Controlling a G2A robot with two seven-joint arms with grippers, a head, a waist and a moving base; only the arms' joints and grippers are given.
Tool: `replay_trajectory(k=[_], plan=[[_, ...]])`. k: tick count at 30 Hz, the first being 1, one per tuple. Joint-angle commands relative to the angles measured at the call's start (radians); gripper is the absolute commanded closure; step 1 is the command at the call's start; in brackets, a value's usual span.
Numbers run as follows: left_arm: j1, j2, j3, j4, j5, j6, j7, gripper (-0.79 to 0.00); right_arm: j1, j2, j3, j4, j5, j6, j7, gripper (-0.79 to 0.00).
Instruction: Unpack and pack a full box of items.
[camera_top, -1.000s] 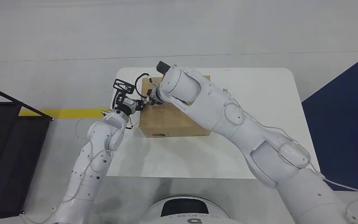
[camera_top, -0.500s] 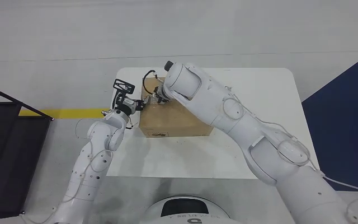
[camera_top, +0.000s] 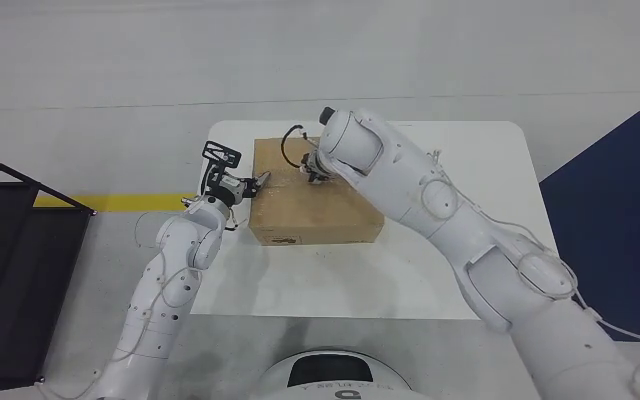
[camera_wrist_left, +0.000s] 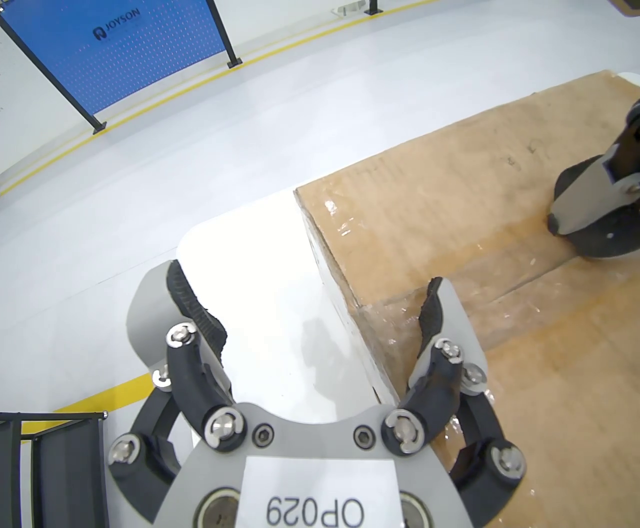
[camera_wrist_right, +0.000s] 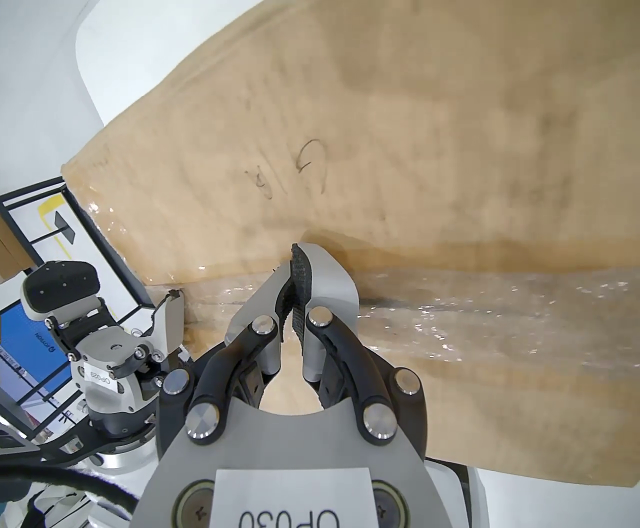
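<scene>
box (camera_top: 300, 210) is plain tan-brown cardboard, with a shiny clear tape strip (camera_wrist_right: 500, 305) along the seam and a few faint dark pencil scribbles (camera_wrist_right: 310, 160) on top. table (camera_top: 300, 280) is white. floor (camera_top: 300, 50) is pale grey with a yellow line (camera_top: 120, 201) running across it. left gripper (camera_wrist_left: 304, 277) and right gripper (camera_wrist_right: 299, 260) look the same: silver-grey jaws, black ribbed pads (camera_wrist_left: 197, 310), black links (camera_wrist_left: 195, 370), white label (camera_wrist_left: 312, 495) with black print. there's also a blue board (camera_wrist_left: 115, 50) covered in a fine dot grid, on black legs.
</scene>
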Motion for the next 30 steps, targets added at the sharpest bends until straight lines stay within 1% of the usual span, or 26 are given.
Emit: replay_trajectory(k=[1,7,9,12,15,17,20,27,30], plan=[[0.000,0.000,0.000,0.000,0.000,0.000,0.000,-0.785,-0.006,0.021,0.002,-0.019,-0.005,-0.006,0.006,0.000],[0.000,0.000,0.000,0.000,0.000,0.000,0.000,-0.785,-0.021,0.087,0.021,-0.095,0.017,0.011,-0.011,0.000],[0.000,0.000,0.000,0.000,0.000,0.000,0.000,-0.785,-0.036,0.110,0.041,-0.146,0.029,0.031,-0.031,0.000],[0.000,0.000,0.000,0.000,0.000,0.000,0.000,-0.785,-0.067,0.142,0.089,-0.236,0.032,0.031,-0.031,0.000],[0.000,0.000,0.000,0.000,0.000,0.000,0.000,-0.785,-0.102,0.160,0.117,-0.326,0.039,0.031,-0.031,0.000],[0.000,0.000,0.000,0.000,0.000,0.000,0.000,-0.785,-0.107,0.160,0.103,-0.349,0.041,0.031,-0.031,0.000],[0.000,0.000,0.000,0.000,0.000,0.000,0.000,-0.785,-0.079,0.145,0.047,-0.332,0.061,0.030,-0.030,0.000],[0.000,0.000,0.000,0.000,0.000,0.000,0.000,-0.785,0.023,0.083,-0.095,-0.180,0.128,0.007,-0.007,0.000],[0.000,0.000,0.000,0.000,0.000,0.000,0.000,-0.785,0.065,0.064,-0.164,-0.120,0.147,-0.009,0.009,0.000]])
